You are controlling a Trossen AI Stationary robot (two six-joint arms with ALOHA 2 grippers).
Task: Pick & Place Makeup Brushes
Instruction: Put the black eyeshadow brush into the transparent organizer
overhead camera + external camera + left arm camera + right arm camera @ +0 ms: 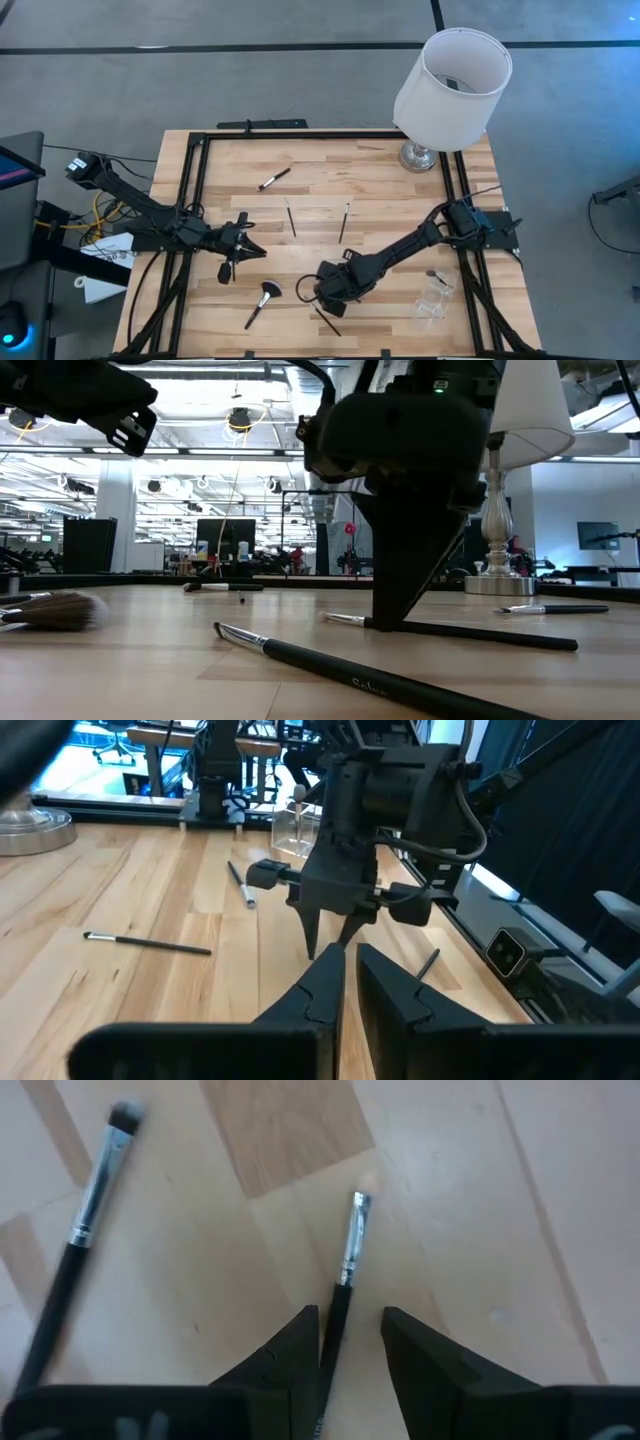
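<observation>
**Right gripper straddles a thin brush near the table's front**

High view: the right gripper [322,289] reaches toward the table's [380,175] front middle, low over a thin brush [325,320]. The fan brush [264,300] lies just to its left. Three more brushes lie farther back: one [274,179] toward the left rear, and two [291,217] [344,222] near the centre. A clear cup [433,296] stands at the right front with a brush [437,277] in it. A lamp [452,85] stands at the right rear corner. The left gripper [246,245] hovers at the left, well apart from the brushes.

Low view: the right gripper's tip [388,622] touches down at a thin brush [450,630] lying flat. Another brush [370,682] lies nearer the camera, and the fan brush's head [55,610] rests at the left.

Left wrist view: the left gripper [350,965] has its fingers slightly parted, holding nothing. Beyond it the right gripper points down at the wood.

Right wrist view: the right fingers [290,1345] are spread, one on either side of the brush handle [345,1270], not yet pinching it. A second brush [85,1230] lies beside.
</observation>
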